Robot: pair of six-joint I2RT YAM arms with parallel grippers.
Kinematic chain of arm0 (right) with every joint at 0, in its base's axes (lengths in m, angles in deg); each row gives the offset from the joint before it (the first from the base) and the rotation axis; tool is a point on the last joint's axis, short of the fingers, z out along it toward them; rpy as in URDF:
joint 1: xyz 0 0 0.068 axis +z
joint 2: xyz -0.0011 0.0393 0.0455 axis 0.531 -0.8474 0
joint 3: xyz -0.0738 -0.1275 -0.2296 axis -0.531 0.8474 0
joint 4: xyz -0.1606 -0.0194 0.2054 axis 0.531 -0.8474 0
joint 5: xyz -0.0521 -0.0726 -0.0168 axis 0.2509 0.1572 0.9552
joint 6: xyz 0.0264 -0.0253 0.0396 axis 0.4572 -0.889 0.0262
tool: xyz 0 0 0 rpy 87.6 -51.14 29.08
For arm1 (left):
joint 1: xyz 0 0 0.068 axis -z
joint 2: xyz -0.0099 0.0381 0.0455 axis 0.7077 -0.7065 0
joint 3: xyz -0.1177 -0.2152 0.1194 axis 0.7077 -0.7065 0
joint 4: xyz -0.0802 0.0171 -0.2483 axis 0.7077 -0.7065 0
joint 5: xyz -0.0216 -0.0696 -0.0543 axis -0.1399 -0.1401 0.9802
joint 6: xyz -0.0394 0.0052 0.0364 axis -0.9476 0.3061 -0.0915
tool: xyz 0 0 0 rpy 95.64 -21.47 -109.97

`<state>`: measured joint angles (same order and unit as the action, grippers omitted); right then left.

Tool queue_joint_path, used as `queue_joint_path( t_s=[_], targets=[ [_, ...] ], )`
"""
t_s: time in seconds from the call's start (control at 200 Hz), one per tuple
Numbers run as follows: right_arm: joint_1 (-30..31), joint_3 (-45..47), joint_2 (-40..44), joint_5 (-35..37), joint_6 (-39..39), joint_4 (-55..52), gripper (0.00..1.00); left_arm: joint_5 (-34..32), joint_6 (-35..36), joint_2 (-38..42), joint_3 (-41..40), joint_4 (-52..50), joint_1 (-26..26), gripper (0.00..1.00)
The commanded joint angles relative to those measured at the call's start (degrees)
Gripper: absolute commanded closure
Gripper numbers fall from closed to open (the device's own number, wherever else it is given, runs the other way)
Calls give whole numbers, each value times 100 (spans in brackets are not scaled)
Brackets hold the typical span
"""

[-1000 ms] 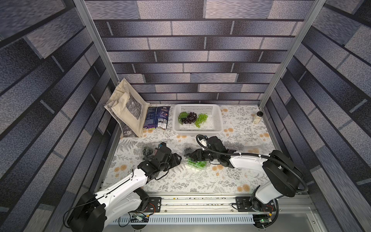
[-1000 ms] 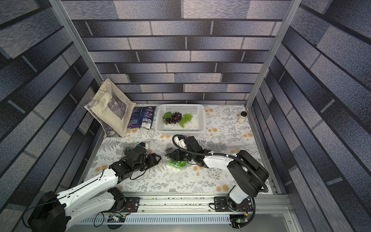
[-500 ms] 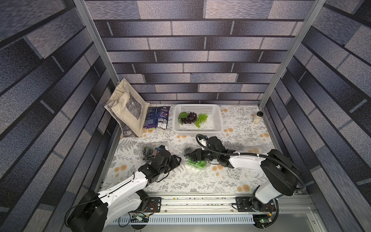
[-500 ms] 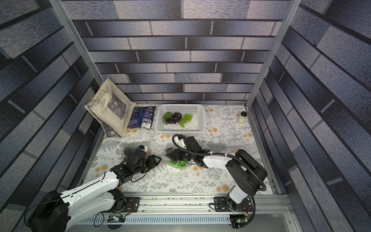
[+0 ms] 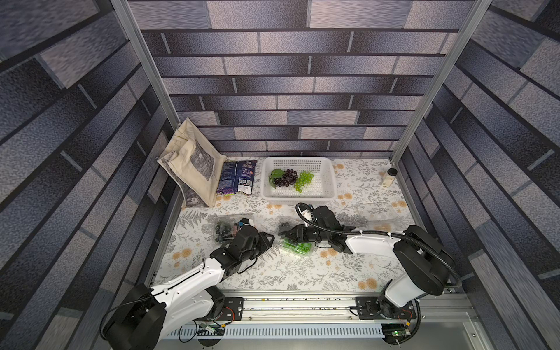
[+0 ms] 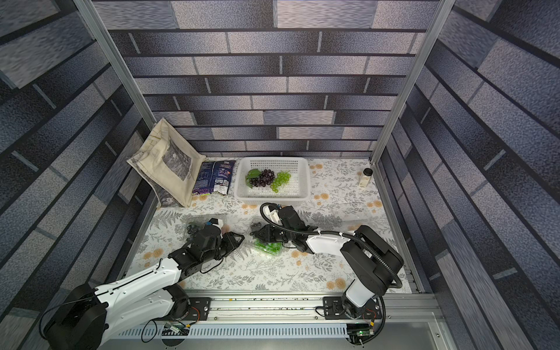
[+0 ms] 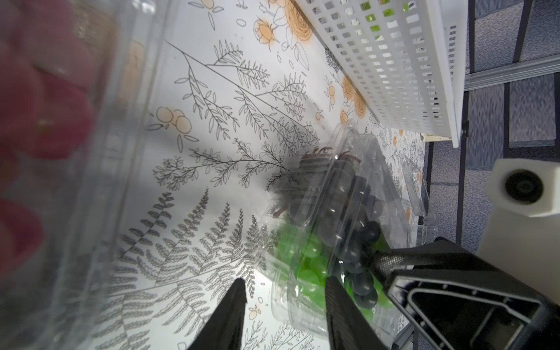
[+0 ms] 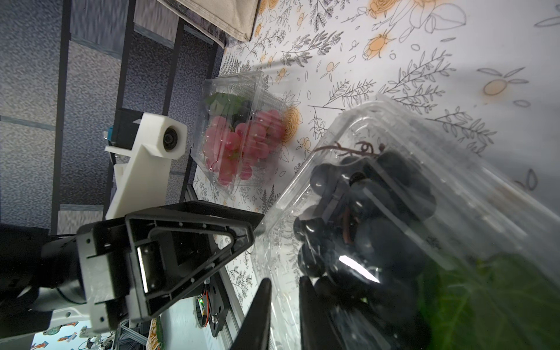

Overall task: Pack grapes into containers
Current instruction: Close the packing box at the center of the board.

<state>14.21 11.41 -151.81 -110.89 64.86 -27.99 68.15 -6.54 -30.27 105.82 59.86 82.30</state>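
Note:
A clear container (image 5: 295,246) of bright green and dark grapes (image 7: 312,266) lies mid-table. My right gripper (image 8: 283,291) is shut on its thin plastic wall, which runs between the two fingers. My left gripper (image 7: 285,291) is open, with a corner of that same container between its jaws and a gap on one side. In both top views the left gripper (image 5: 267,239) (image 6: 239,238) meets the container from the left and the right gripper (image 5: 283,235) from the right. A second container (image 8: 239,142) with red grapes sits further left (image 5: 224,230).
A white basket (image 5: 298,198) at the back holds dark grapes (image 5: 285,178) and green grapes (image 5: 304,180). A third clear container (image 5: 375,213) lies at the right. A cloth bag (image 5: 194,169), a snack packet (image 5: 238,180) and a small bottle (image 5: 389,177) stand along the back.
My left gripper has barely moved, and its jaws have narrowed. The right arm has stayed put.

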Motion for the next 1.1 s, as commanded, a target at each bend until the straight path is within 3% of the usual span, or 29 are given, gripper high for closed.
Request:
queue_joint_path(
  t_s=[0.0,0.571,1.097],
  targets=[
    [56,116,-82,-25,50,35,81,-135,-127,-61,-155,32,45,58],
    [57,154,-170,-89,139,213,83,-272,-224,258,-309,-179,70,59],
    [56,155,-224,-114,172,224,85,-208,-189,-272,-169,352,76,61]
  ],
)
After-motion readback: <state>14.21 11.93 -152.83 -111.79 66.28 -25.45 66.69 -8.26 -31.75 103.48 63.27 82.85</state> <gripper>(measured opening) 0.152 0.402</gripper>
